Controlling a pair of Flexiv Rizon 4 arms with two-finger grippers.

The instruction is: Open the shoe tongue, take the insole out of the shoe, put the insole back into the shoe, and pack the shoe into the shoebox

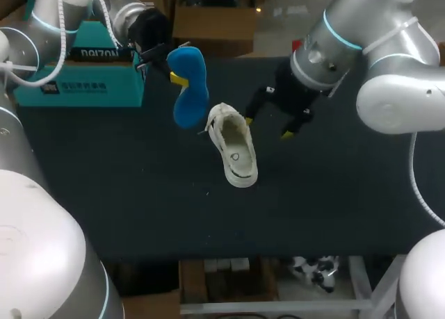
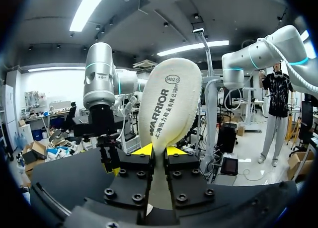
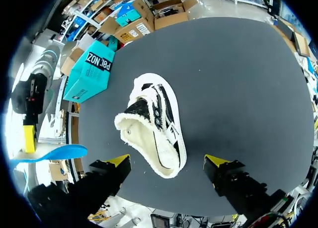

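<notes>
A white shoe (image 1: 233, 152) lies on the dark table (image 1: 125, 194), its opening facing up. My left gripper (image 1: 170, 72) hangs above the table to the shoe's left, shut on the insole (image 1: 189, 90), which hangs blue side out. In the left wrist view the insole's cream side (image 2: 169, 104) stands up from between that gripper's (image 2: 159, 151) yellow tips. My right gripper (image 1: 268, 128) hovers open just right of the shoe's toe end. In the right wrist view the shoe (image 3: 154, 123) lies ahead of the wide-open right gripper (image 3: 168, 161), with the blue insole (image 3: 49, 152) off to the side.
A teal shoebox (image 1: 83, 76) stands at the table's back left, behind the left gripper, and also shows in the right wrist view as the shoebox (image 3: 92, 71) beyond the shoe. Bare table surface stretches in front of and to the right of the shoe.
</notes>
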